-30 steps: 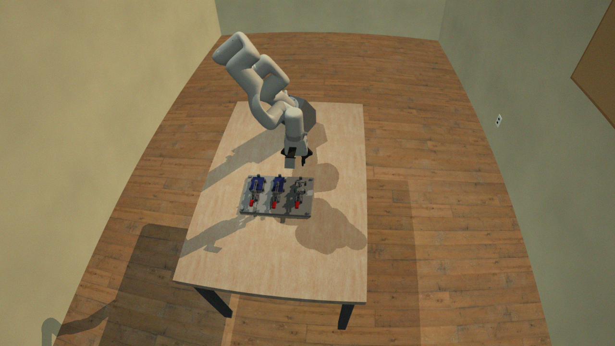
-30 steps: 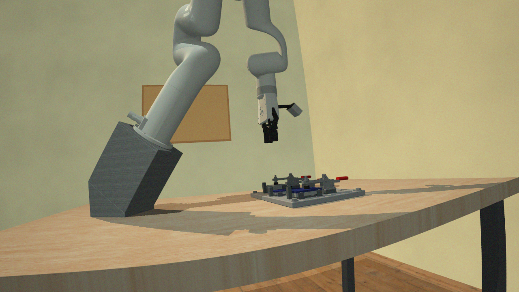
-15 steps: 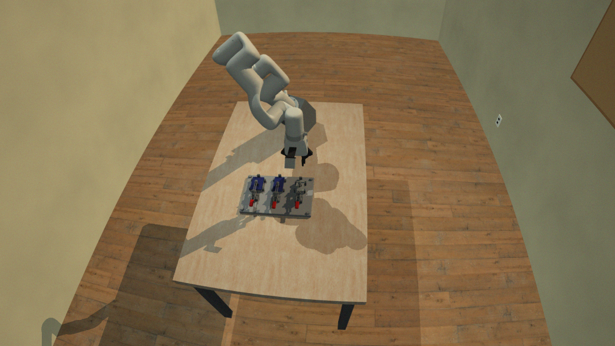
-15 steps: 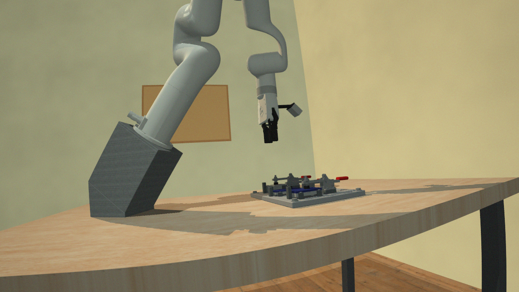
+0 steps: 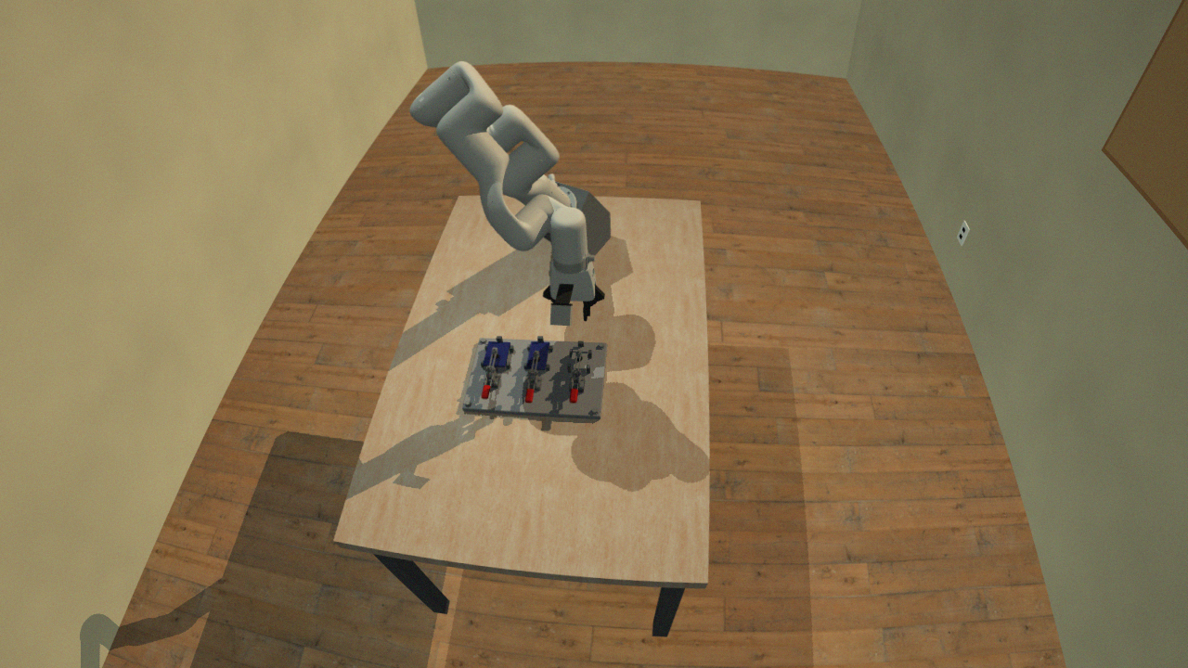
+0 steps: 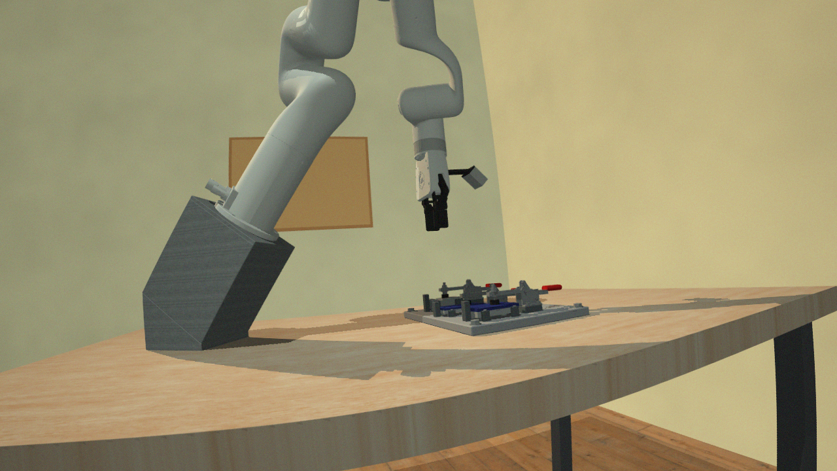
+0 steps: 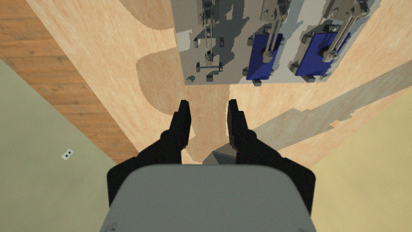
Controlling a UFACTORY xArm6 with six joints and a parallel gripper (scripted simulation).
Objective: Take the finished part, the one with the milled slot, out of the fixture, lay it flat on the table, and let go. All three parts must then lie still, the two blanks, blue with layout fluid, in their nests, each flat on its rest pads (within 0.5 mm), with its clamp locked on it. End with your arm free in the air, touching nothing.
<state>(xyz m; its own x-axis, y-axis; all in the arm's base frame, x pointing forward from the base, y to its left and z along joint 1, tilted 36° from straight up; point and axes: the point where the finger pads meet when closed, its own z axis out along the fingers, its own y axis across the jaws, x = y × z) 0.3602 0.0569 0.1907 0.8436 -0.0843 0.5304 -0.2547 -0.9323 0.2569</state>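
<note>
A grey fixture plate lies mid-table with three nests, each under a toggle clamp with a red handle. Two blue blanks fill the left and middle nests. The grey finished part sits in the right nest, under its clamp. In the wrist view the grey part is at the top middle in shadow, and the blue blanks are to its right. My gripper hangs high above the table behind the plate, as the side view shows. Its fingers stand half apart with nothing between them.
The arm's grey wedge-shaped base stands at the back of the table. The clamp handles stick out over the plate's front side. The table's right edge is well away from the plate's right end.
</note>
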